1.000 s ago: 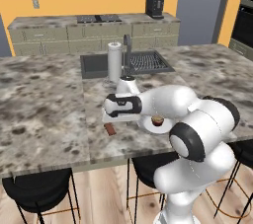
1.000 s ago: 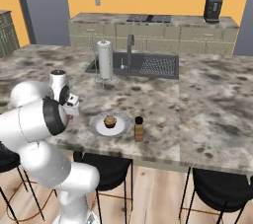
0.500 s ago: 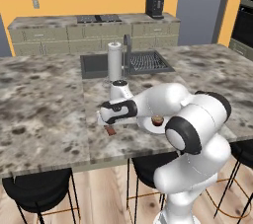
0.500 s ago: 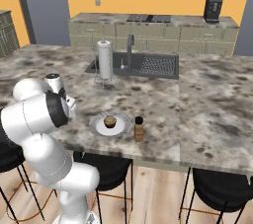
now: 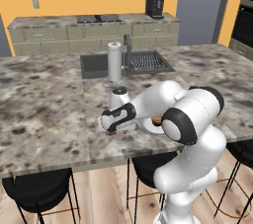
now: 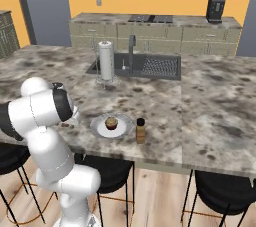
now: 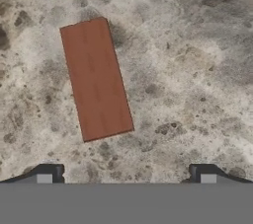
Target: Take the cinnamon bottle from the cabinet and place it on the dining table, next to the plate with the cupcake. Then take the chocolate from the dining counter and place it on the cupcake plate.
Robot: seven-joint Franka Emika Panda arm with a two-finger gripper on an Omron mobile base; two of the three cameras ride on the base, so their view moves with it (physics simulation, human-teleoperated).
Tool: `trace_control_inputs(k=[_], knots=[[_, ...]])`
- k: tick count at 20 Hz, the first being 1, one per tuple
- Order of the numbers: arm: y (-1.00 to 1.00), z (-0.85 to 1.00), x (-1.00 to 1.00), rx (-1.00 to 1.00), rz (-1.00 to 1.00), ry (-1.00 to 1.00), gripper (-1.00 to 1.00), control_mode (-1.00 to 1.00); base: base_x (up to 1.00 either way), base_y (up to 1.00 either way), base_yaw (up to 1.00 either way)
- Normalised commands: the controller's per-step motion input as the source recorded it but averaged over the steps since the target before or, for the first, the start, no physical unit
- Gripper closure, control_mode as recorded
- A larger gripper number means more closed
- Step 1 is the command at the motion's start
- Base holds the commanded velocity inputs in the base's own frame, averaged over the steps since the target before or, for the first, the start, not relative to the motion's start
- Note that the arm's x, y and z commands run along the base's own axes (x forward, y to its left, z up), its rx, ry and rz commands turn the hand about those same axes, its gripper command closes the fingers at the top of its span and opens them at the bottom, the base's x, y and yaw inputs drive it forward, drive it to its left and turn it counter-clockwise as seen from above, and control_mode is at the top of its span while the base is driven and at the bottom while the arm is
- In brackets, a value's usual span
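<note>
A flat reddish-brown chocolate [image 7: 96, 79] bar lies on the speckled stone counter. My gripper [image 7: 127, 174] hangs just above it, open, with both dark fingertips [image 7: 49, 173] nearer the camera than the bar and nothing between them. In the left base view the gripper [image 5: 110, 127] points down at the counter, and a sliver of the chocolate [image 5: 112, 132] shows beneath it. To the right sits the white plate [image 6: 97, 127] with the cupcake [image 6: 111, 122]. The cinnamon bottle [image 6: 140, 131] stands upright right of the plate.
A paper towel roll [image 6: 105, 60] stands by the sink [image 6: 150, 66] and faucet [image 6: 132, 47] behind the plate. The counter's front edge [image 5: 108, 158] runs close below the chocolate, with black stools [image 5: 37, 193] under it. A coffee machine [image 6: 215, 8] is on the far counter.
My arm has swung left and lowered, bringing the open gripper down close over the chocolate. The plate, cupcake and bottle have not moved.
</note>
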Motion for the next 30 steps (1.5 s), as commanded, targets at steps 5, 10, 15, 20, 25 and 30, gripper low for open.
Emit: trace_control_inputs(k=[5,10,15,20,25,30], knots=[[0.00,-0.05,0.22,0.00,0.00,0.00,-1.00,-1.00,0.00,0.00,0.00],[0.06,-0.26,0.24,0.00,0.00,0.00,-1.00,-1.00,0.00,0.00,0.00],[0.33,-0.31,0.09,-0.03,0.00,0.00,-1.00,-1.00,0.00,0.00,0.00],[0.40,-0.20,0.13,-0.06,0.00,0.00,-1.00,-1.00,0.00,0.00,0.00],[0.42,-0.04,0.29,-0.06,0.00,0.00,-1.00,-1.00,0.00,0.00,0.00],[-0.11,-0.35,0.11,0.00,0.00,0.00,-1.00,-1.00,0.00,0.00,0.00]])
